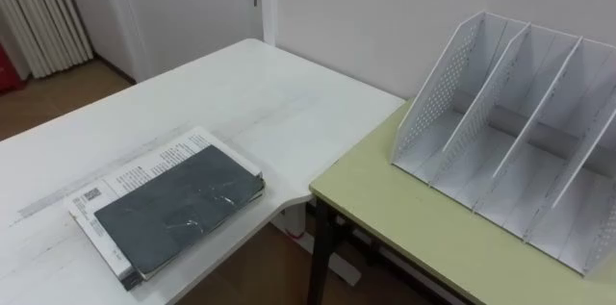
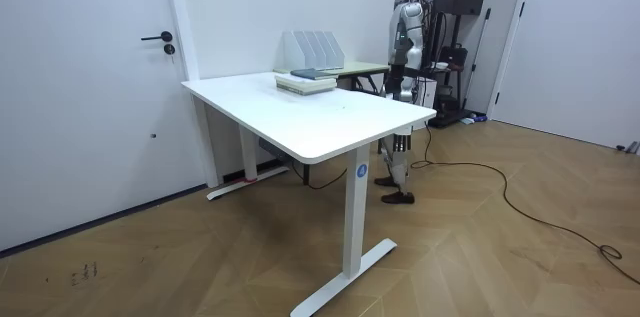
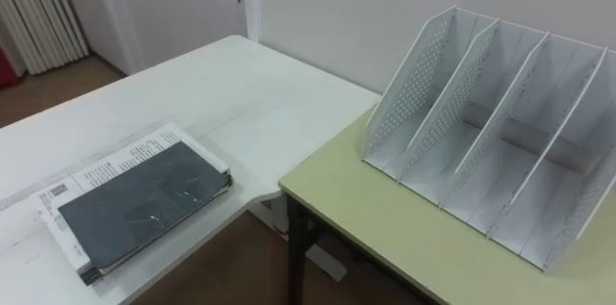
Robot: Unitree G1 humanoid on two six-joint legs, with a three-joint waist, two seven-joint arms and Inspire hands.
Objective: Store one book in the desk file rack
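Robot hand (image 2: 392,81) tiny, unreadable; file rack (image 1: 452,103) cropped right; book (image 1: 173,204) covers papers (image 1: 144,165).

Print on the white book (image 1: 144,162) cannot be read.

Office — white desk (image 1: 241,93), file rack (image 1: 438,93)

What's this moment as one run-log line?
books: dark grey book atop white printed book, on white table | rack: white perforated file rack, empty, on green desk
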